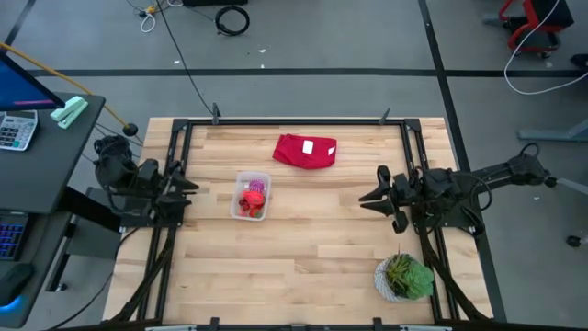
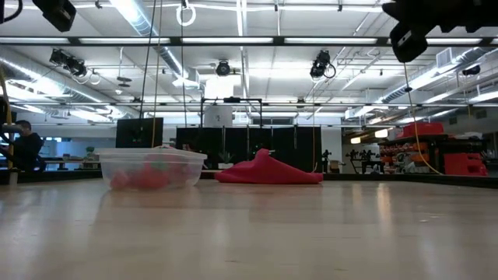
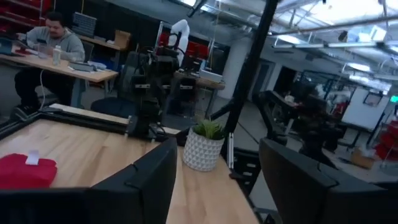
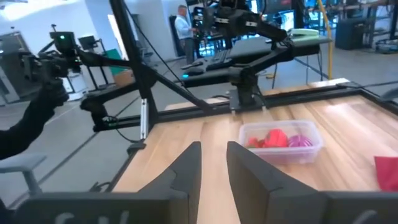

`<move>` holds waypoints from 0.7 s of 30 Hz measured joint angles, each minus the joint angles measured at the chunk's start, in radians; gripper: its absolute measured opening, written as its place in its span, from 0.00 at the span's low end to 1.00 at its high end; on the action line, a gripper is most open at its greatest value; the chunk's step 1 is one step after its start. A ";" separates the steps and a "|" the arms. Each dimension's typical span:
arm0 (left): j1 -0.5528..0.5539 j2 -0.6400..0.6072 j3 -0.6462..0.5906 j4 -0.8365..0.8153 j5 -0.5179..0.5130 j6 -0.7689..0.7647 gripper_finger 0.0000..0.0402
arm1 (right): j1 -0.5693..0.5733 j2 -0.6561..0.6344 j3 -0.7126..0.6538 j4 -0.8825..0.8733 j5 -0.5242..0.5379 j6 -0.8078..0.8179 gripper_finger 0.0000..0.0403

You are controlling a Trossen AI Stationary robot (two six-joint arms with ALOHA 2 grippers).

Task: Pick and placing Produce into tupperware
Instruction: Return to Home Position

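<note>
The clear tupperware (image 1: 250, 195) stands on the wooden table left of centre, its base flat on the boards. Inside it lies the produce (image 1: 252, 198): red pieces (image 4: 272, 138) and a purple piece (image 4: 301, 140). My left gripper (image 1: 190, 189) hovers at the table's left edge, just left of the tub, fingers level and wide apart (image 3: 217, 155), holding nothing. My right gripper (image 1: 362, 199) hovers right of centre and points level toward the tub. Its fingers (image 4: 214, 155) stand a narrow gap apart with nothing between them.
A folded red cloth (image 1: 305, 151) with a white label lies behind the tub, toward the far edge. A green plant in a white pot (image 1: 402, 278) stands near the front right corner. A dark metal frame (image 1: 294, 120) runs along the table's edges. People show in the room beyond.
</note>
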 joint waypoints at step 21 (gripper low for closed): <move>0.064 -0.006 -0.370 0.520 0.008 0.137 0.57 | -0.219 0.071 0.000 0.071 -0.089 -0.104 0.21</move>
